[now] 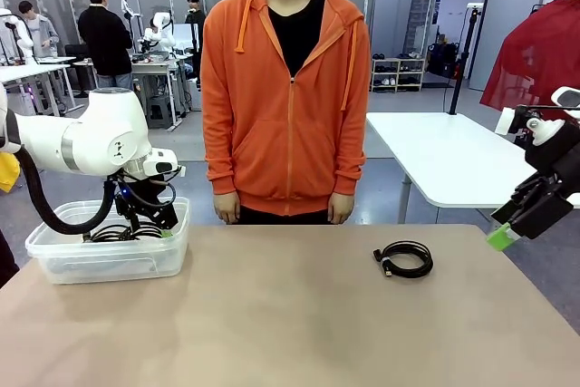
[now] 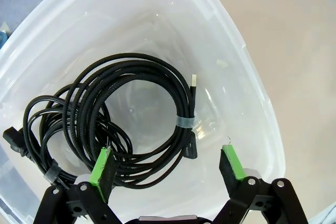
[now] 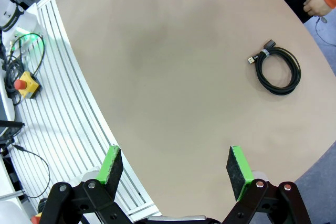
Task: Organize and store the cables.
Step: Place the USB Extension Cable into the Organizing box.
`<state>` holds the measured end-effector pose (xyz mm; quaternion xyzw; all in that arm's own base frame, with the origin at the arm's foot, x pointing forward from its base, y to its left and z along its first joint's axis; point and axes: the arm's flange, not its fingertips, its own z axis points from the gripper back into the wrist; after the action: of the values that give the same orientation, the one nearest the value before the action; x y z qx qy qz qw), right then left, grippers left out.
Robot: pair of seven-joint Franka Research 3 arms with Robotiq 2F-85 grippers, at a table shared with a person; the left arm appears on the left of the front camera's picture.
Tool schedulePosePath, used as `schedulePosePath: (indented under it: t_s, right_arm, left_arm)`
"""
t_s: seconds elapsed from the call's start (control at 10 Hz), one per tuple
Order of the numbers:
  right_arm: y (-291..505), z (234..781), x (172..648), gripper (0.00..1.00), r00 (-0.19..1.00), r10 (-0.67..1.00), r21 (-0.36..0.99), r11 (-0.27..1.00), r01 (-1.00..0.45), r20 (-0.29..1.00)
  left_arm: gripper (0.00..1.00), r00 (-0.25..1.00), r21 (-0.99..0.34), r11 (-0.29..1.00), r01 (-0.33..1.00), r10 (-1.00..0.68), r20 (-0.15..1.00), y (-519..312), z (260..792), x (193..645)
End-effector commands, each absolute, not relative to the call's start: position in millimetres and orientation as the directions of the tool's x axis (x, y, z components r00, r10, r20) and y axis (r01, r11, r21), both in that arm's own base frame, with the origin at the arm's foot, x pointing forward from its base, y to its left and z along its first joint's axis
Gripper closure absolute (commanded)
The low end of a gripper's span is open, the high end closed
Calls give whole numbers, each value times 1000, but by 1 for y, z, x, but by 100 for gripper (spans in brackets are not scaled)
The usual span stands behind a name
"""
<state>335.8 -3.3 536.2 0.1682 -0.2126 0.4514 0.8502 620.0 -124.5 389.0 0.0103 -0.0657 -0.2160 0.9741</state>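
Observation:
One coiled black cable (image 1: 404, 258) lies on the tan table right of centre, also seen as a cable (image 3: 278, 69) far ahead of my right gripper (image 3: 174, 165), which hangs open and empty above the table's right edge (image 1: 504, 235). Two more coiled cables (image 2: 134, 119) rest inside the clear plastic bin (image 1: 109, 256) at the left. My left gripper (image 2: 167, 165) hovers open just over them inside the bin (image 2: 241, 72), its green pads (image 2: 102, 165) clear of the cords and holding nothing.
A person in an orange hoodie (image 1: 285, 88) stands at the far side, hands down at their sides. A white table (image 1: 453, 156) stands behind to the right. A slatted base with a red button box (image 3: 26, 85) lies beyond the table edge.

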Motion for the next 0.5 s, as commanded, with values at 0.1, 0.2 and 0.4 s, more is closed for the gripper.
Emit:
schedulePosePath:
  t_s: [0.1, 0.2, 0.4]
  right_arm:
    - [-1, 536, 335, 0, 508, 688, 104, 538, -836, 518]
    - [-1, 536, 335, 0, 508, 688, 104, 538, -836, 518]
    - [-1, 536, 335, 0, 508, 688, 104, 538, -836, 518]
  left_arm:
    - [0, 895, 51, 904, 425, -428, 127, -124, 389, 623]
    - [0, 895, 51, 904, 425, -428, 127, -124, 389, 623]
    - [0, 898, 48, 906, 419, -422, 124, -124, 389, 620]
